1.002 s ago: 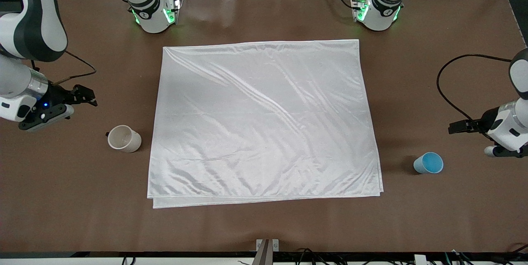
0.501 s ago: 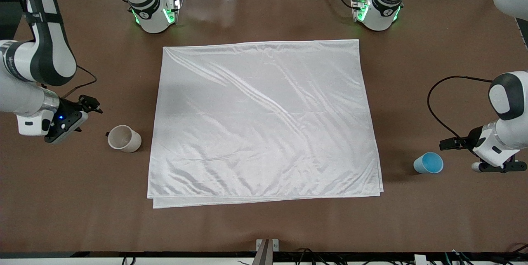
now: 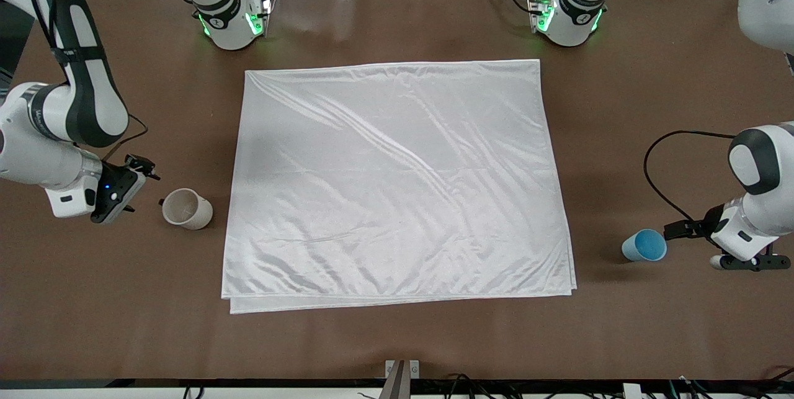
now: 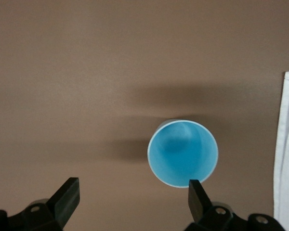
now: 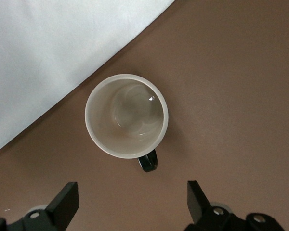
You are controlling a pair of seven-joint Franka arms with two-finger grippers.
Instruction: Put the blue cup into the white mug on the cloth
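Note:
The light-blue cup (image 3: 644,245) stands upright on the bare table beside the cloth's edge at the left arm's end. My left gripper (image 3: 679,234) is open right beside it and holds nothing; in the left wrist view (image 4: 133,192) one finger (image 4: 196,195) is at the rim of the cup (image 4: 183,153). The cream mug (image 3: 186,208) with a dark handle stands on the table beside the cloth (image 3: 397,182) at the right arm's end. My right gripper (image 3: 138,183) is open close by, the mug (image 5: 126,115) just ahead of it in the right wrist view (image 5: 130,192), handle toward it.
The shiny white cloth lies flat across the table's middle, folded in layers at its edge nearest the front camera; its edge shows in both wrist views (image 4: 286,144) (image 5: 53,53). Both arm bases stand along the table's edge farthest from the front camera. A small bracket (image 3: 402,369) sits at the nearest edge.
Both arms have lowered and closed in: the left gripper has moved up to the blue cup, the right gripper toward the mug. Cups and cloth have not moved.

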